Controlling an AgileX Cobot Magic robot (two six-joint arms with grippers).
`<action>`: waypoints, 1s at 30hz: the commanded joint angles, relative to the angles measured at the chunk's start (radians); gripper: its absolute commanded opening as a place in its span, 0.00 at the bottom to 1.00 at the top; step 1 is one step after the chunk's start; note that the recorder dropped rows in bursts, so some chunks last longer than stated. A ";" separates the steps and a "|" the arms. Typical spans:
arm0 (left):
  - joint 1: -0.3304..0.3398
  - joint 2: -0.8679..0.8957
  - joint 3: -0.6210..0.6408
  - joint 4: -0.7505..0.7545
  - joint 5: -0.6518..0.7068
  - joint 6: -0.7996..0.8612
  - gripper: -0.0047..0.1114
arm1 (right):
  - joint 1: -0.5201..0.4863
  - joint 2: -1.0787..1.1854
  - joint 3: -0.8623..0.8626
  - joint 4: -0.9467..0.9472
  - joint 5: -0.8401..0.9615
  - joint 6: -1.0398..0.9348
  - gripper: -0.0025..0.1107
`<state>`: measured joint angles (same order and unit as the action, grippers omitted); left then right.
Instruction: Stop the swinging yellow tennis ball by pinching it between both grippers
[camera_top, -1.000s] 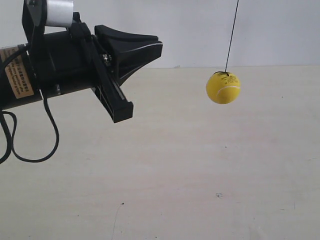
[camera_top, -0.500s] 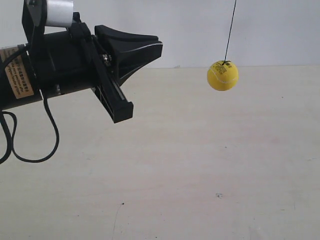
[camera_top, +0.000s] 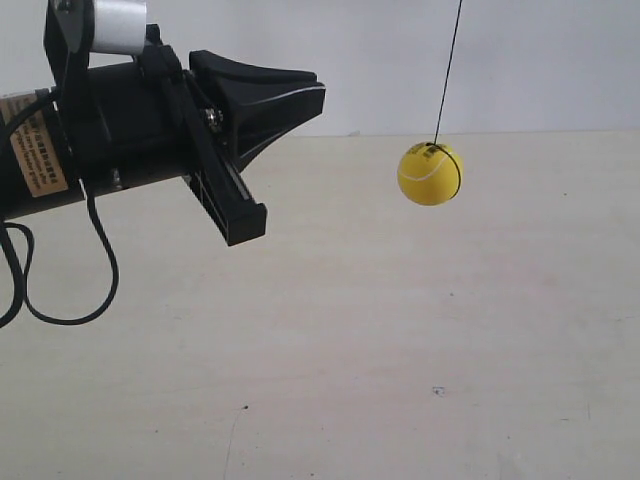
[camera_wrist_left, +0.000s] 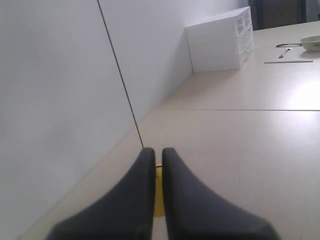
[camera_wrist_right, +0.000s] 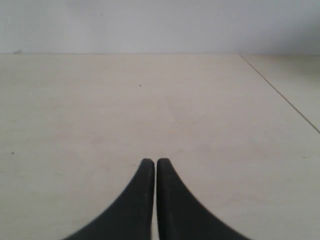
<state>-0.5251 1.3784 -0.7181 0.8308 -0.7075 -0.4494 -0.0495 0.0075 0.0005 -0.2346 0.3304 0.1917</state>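
Observation:
The yellow tennis ball hangs free above the table on a thin dark string. The gripper of the arm at the exterior view's left points at the ball from well to its left, touching nothing. In the left wrist view my left gripper is shut, and a sliver of the ball shows through the slit between the jaws, some way beyond them. My right gripper is shut and empty over bare table. The ball is out of the right wrist view.
The pale wooden table lies below and a white wall stands behind it. In the left wrist view a white drawer unit stands against the wall, with a bowl and a spoon farther off.
The ball rose half a second ago, then swung down and to the left, toward the arm at the exterior view's left. That arm has not moved.

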 joint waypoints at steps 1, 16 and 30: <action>-0.007 -0.005 0.003 -0.012 0.005 -0.008 0.08 | -0.004 -0.008 0.000 0.000 0.020 -0.027 0.02; -0.007 -0.005 0.003 -0.012 0.002 -0.008 0.08 | -0.001 -0.008 0.000 0.028 0.018 -0.010 0.02; -0.003 -0.084 0.003 -0.012 0.077 0.035 0.08 | -0.001 -0.008 0.000 0.029 0.018 -0.010 0.02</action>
<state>-0.5251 1.3464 -0.7181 0.8308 -0.6910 -0.4352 -0.0495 0.0075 0.0005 -0.2017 0.3520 0.1839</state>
